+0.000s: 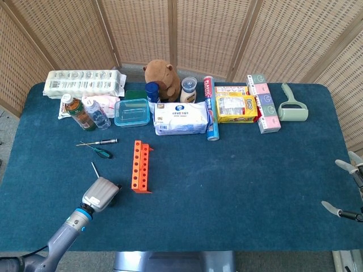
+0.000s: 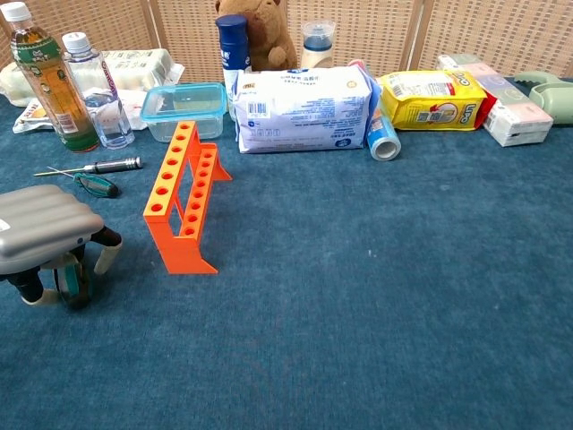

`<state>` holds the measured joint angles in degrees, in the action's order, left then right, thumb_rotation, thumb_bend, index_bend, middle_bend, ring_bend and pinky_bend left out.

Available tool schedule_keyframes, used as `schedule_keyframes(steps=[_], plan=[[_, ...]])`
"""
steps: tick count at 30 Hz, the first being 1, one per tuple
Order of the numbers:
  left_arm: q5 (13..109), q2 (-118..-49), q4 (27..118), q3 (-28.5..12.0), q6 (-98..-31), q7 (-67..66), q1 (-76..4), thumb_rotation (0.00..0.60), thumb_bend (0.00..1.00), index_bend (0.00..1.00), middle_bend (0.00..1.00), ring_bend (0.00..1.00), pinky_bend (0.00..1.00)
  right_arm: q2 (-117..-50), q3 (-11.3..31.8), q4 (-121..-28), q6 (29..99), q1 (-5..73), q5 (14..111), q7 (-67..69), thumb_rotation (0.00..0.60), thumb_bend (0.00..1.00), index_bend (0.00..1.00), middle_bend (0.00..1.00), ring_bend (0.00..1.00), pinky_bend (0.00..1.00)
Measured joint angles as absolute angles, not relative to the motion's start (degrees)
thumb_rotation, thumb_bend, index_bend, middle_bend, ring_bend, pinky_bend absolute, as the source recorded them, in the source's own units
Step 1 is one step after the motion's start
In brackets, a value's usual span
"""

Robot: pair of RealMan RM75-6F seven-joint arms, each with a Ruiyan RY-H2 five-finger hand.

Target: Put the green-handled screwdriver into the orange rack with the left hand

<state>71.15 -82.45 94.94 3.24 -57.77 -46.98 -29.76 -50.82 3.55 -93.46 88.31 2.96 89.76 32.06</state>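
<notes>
Down at the near left of the table, the screwdriver [image 2: 68, 282] sits under the left hand [image 2: 47, 237], its green handle showing between the curled fingers [image 2: 106, 255]; from the head view its thin shaft [image 1: 94, 169] pokes out behind the hand, away from the robot. It looks gripped, though with the palm covering most of it I can't be sure how firmly, or whether it is clear of the cloth. So the pickup seems about done, and everything else is left: carry it over, stand it up, and drop the shaft into a hole. The rack [image 2: 183, 195] stands just to the right of the hand, apart from it, all its holes bare. A second small green screwdriver [image 2: 93, 184] and a silver one [image 2: 112, 165] lie further back, untouched. Far off at the table's right edge, the right hand [image 1: 347, 190] hangs with fingers spread, holding nothing.
</notes>
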Motion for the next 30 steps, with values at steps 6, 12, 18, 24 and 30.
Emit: schedule_keyframes(steps=[6, 12, 18, 24, 30], plan=[[70.29, -82.97, 94.86, 3.45, -57.95, -47.68, -30.00, 0.600, 0.28, 0.56, 0.95, 0.83, 0.86, -50.80, 3.58, -93.42, 88.30, 2.99, 89.73, 32.27, 0.600, 0.06, 0.16, 0.03, 0.00, 0.00], [70.01, -82.99, 95.36, 3.58, -58.62, -48.00, -30.08, 0.600, 0.32, 0.64, 0.95, 0.83, 0.86, -50.70, 3.57, -93.32, 88.35, 2.97, 89.78, 32.72, 0.600, 0.06, 0.16, 0.03, 0.00, 0.00], [70.11, -81.91, 96.93, 3.80, -59.58, -47.91, -29.94, 0.600, 0.33, 0.66, 0.95, 0.83, 0.86, -50.71, 3.49, -93.31, 88.39, 2.97, 90.00, 32.75, 0.600, 0.06, 0.16, 0.03, 0.00, 0.00], [71.04, -80.33, 99.02, 3.94, -61.03, -47.24, -29.65, 0.600, 0.33, 0.66, 0.95, 0.83, 0.86, -50.73, 3.40, -93.40, 88.41, 2.97, 90.15, 32.57, 0.600, 0.06, 0.16, 0.03, 0.00, 0.00], [73.34, -77.14, 102.86, 3.91, -63.65, -46.04, -29.04, 0.600, 0.33, 0.66, 0.95, 0.83, 0.86, -50.73, 3.31, -93.51, 88.35, 3.02, 90.32, 32.36, 0.600, 0.06, 0.16, 0.03, 0.00, 0.00]])
